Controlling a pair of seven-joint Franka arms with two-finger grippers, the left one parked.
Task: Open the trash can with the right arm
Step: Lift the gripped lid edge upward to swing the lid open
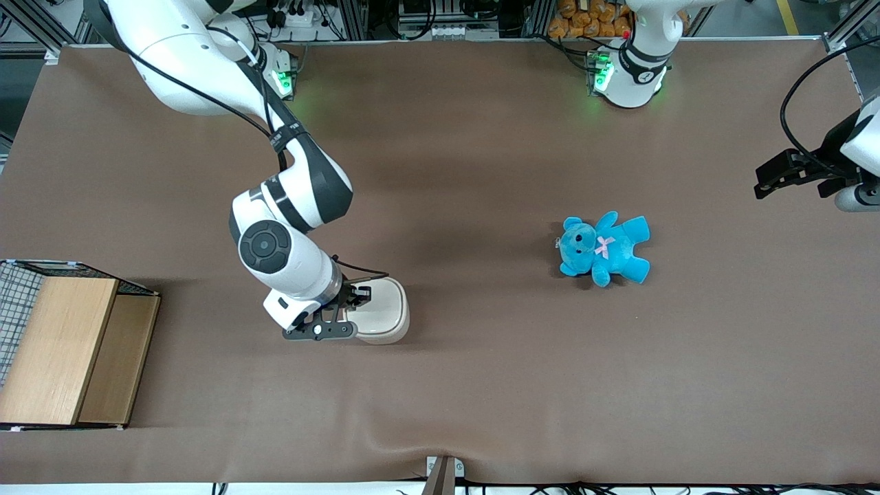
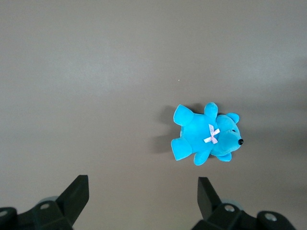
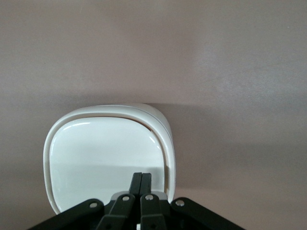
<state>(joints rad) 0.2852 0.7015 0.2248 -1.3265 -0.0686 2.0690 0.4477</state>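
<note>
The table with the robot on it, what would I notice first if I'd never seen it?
Probably the bright blue teddy bear, lying alone on the brown table toward the parked arm's end. Next, the big white right arm bending down so its gripper, fingers shut together, sits right over the lid of the cream-white trash can. A wooden box rests at the working arm's end.

The brown cloth-covered counter (image 1: 481, 385) carries three things. The small cream-white plastic trash can (image 1: 383, 311), lid down, stands directly under the black two-finger gripper (image 3: 141, 184), whose fingers are pressed together over its lid. A light wooden box (image 1: 65, 350) lies farther toward the working arm's end. A bright blue plush teddy bear (image 1: 605, 249) lies well apart from the gripper, toward the parked arm's end.
</note>
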